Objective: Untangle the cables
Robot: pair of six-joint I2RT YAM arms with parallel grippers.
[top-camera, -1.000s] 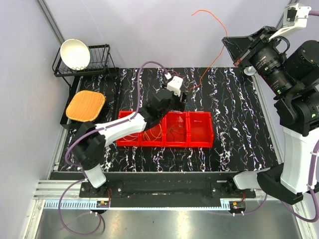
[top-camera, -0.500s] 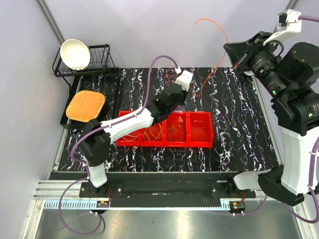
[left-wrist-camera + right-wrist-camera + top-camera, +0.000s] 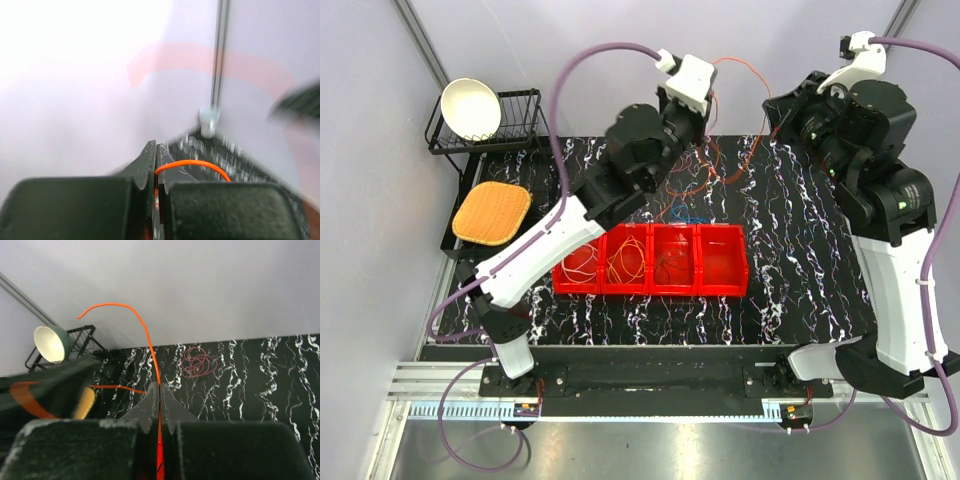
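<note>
Left fingers are pressed shut on a thin orange wire. Right fingers are shut on what looks like the same strand. Both grips are raised above the far edge of the black marbled counter, and the wire's long axis runs left to right between them. A tangle of thin coloured wires hangs below the left grip, just beyond the red plastic four-compartment bin. The left arm is nearer the knot. Judgement: separating the grips along that axis should draw the strand free.
</note>
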